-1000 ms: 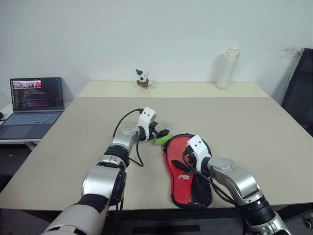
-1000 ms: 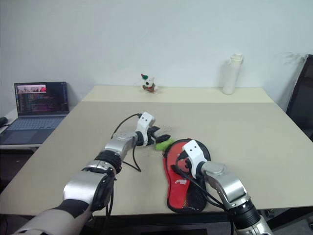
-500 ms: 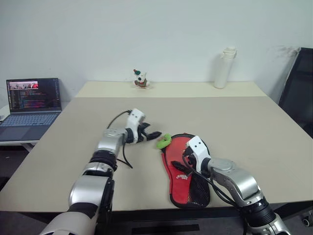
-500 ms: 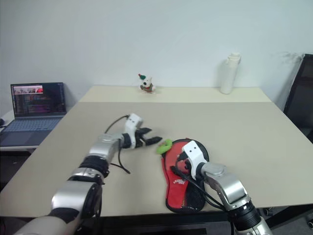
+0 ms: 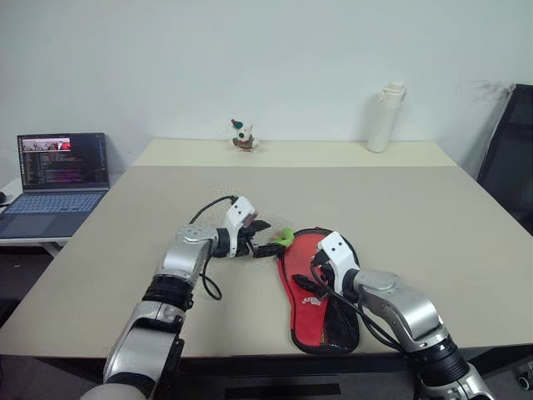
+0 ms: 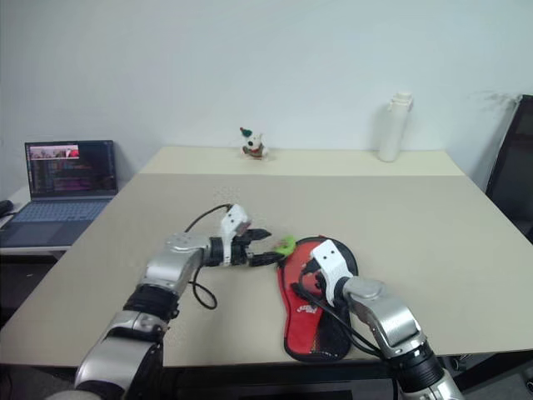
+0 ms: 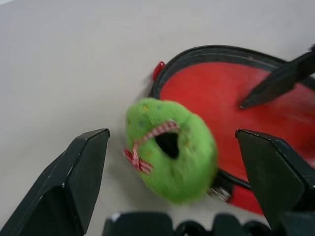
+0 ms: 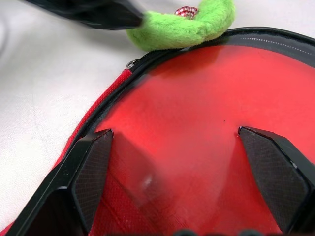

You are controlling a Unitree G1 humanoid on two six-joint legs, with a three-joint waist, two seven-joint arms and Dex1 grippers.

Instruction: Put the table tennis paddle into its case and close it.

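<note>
Far left, off the table's edge, you have a laptop (image 5: pixel 62 171) on a lower side surface, lid up, screen lit.

Your left gripper (image 5: pixel 268 238) reaches in over the beige table (image 5: pixel 150 242), fingers spread wide with nothing between them. It points at a small green plush ring (image 7: pixel 171 150) with a red checked bow. In the left wrist view the ring sits in the gap between the two black fingers (image 7: pixel 74 187); you cannot tell whether either finger touches it. The ring lies on the table right at the rim of the case (image 7: pixel 204 50).

The case lies flat and looks zipped shut near the table's front edge, black zipper rim around a red cover. You see no table tennis paddle (image 8: pixel 206 123); the case lies red face up, round head toward the far end by the green ring. White print shows on the cover at the near end (image 5: pixel 312 302); the narrow end shows beside your right arm.

Your right gripper (image 8: pixel 184 162) hangs low over the case, fingers wide apart, gripping nothing.

At the back of the table: a small toy figure (image 5: pixel 241 135) left of centre, a white bottle (image 5: pixel 383 117) standing upright toward the right. A dark chair (image 5: pixel 512 158) stands past the right edge.
</note>
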